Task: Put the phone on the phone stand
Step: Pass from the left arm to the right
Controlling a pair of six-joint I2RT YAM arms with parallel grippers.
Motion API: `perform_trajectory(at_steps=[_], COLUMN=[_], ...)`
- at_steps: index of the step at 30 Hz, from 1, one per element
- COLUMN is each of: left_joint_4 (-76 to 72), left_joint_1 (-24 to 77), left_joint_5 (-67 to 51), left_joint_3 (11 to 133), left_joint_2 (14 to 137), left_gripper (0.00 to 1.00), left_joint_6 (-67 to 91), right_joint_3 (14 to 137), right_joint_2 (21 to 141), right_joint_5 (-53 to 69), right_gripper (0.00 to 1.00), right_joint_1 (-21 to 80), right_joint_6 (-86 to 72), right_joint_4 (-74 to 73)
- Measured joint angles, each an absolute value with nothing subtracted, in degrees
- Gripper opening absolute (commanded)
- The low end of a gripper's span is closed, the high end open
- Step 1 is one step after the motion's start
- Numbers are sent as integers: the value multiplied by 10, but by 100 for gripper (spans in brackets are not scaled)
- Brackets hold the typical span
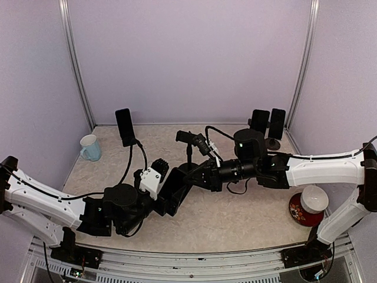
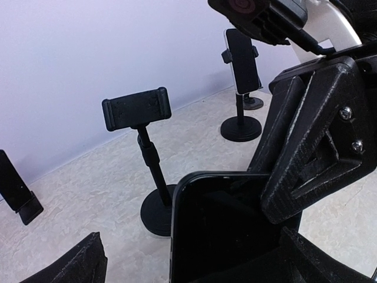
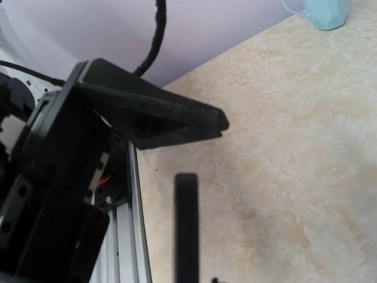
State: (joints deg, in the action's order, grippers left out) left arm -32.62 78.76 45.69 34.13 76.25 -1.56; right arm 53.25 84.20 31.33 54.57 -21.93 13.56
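The black phone (image 1: 177, 190) hangs low over the table between both grippers, just in front of the empty phone stand (image 1: 189, 140). In the left wrist view the phone (image 2: 224, 236) fills the bottom centre. My right gripper (image 1: 193, 180) is shut on its upper corner, one finger (image 2: 318, 135) lying across the screen. My left gripper (image 1: 166, 199) is open around the phone's lower end, its left finger (image 2: 82, 265) apart from the phone's edge. The stand's empty clamp (image 2: 136, 109) lies sideways on its post behind. The right wrist view shows the phone edge-on (image 3: 187, 230).
A light-blue mug (image 1: 90, 147) and a phone on a stand (image 1: 125, 127) are at the back left. Two more phones on stands (image 1: 268, 122) are at the back right. A red bowl holding a white cup (image 1: 309, 206) is at the right. The metal front rail (image 3: 126, 236) is close.
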Motion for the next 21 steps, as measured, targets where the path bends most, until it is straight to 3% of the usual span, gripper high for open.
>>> perform_trajectory(at_steps=[21], left_joint_4=[-314], left_joint_1=[784], left_joint_5=[457], left_joint_3=[341], left_joint_2=[762], left_gripper=[99], left_joint_6=[-2], right_joint_3=[516], right_joint_2=[842], right_joint_5=[312], right_gripper=[0], right_joint_1=[542], right_joint_6=[-220], right_joint_4=[148])
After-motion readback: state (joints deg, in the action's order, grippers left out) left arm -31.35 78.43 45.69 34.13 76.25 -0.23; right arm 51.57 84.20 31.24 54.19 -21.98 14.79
